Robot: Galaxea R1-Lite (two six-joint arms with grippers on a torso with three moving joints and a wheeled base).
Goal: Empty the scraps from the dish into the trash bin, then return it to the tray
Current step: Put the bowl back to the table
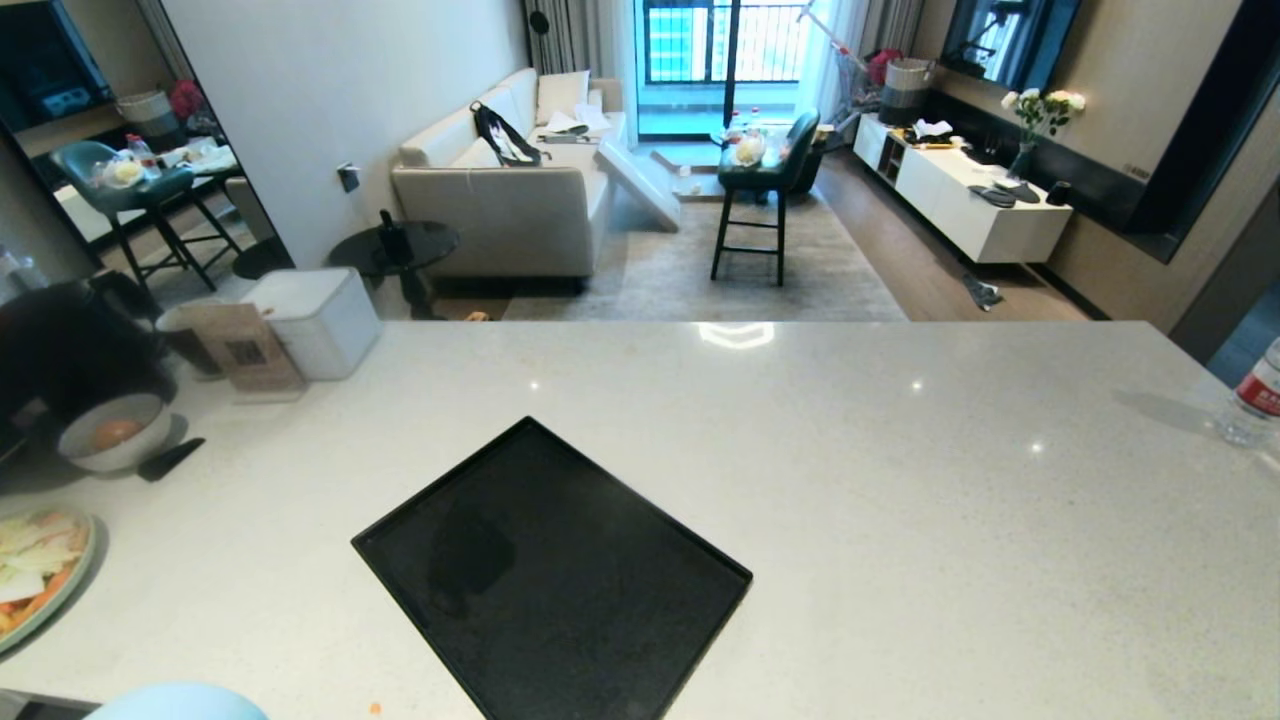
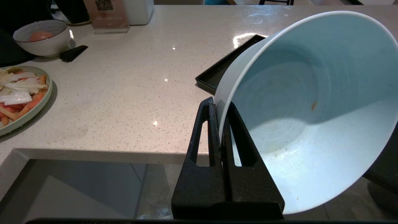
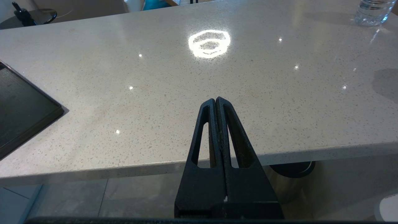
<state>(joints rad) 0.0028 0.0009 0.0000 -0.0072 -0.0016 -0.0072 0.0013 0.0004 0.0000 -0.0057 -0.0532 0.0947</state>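
Observation:
My left gripper (image 2: 219,104) is shut on the rim of the dish (image 2: 311,118), a pale blue-white glossy bowl. I hold it tilted on its side just off the counter's near edge. Its inside is almost bare, with one tiny orange bit (image 2: 314,105) stuck to the wall; the other scraps are out of view. In the head view only the dish's edge (image 1: 180,703) shows, at the bottom left. The black tray (image 1: 560,570) lies bare on the counter, its corner (image 2: 217,74) just beyond the dish. A crinkled clear plastic patch (image 2: 155,213) shows below the gripper; I cannot tell whether it belongs to the trash bin. My right gripper (image 3: 215,100) is shut and holds nothing, at the counter's near edge.
A pale-green plate (image 1: 40,575) of orange and white slices and a grey-white bowl (image 1: 112,440) with an orange-pink lump stand at the left. A white box (image 1: 315,320) and a card stand (image 1: 245,350) are behind them. A water bottle (image 1: 1255,400) stands far right. A dark cylinder (image 3: 289,174) stands under the counter.

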